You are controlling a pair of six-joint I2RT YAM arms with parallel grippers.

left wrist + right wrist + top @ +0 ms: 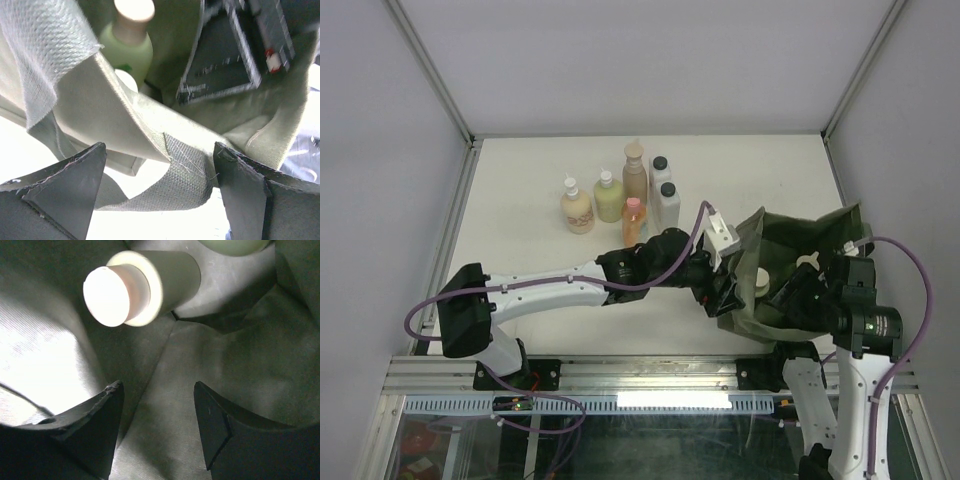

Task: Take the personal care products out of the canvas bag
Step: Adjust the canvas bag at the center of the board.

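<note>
1. Six small plastic bottles (pixel 633 215), tan, yellow-green, brown, orange and white with black caps, are stood upright in a cluster on the pale worktop (pixel 520 170), well apart from the floppy olive-green canvas bag (pixel 825 235); that share of the task is judged done.
2. At least two products are seen inside the bag: a yellow-green bottle with a beige cap (pixel 127 47), and a pale bottle with a cream cap (pixel 150 285) standing roughly upright on the fabric; these are left to be taken out.
3. The left arm is stretched across the worktop to the bag's near left rim; the left pincer (pixel 160 146) is released, the hem and strap lying between its spread fingers without being pinched.
4. The right arm is bent down into the bag's mouth; the right pincer (pixel 157 385) is unclenched and nothing is held, the cream-capped bottle standing just beyond its tips.
</note>
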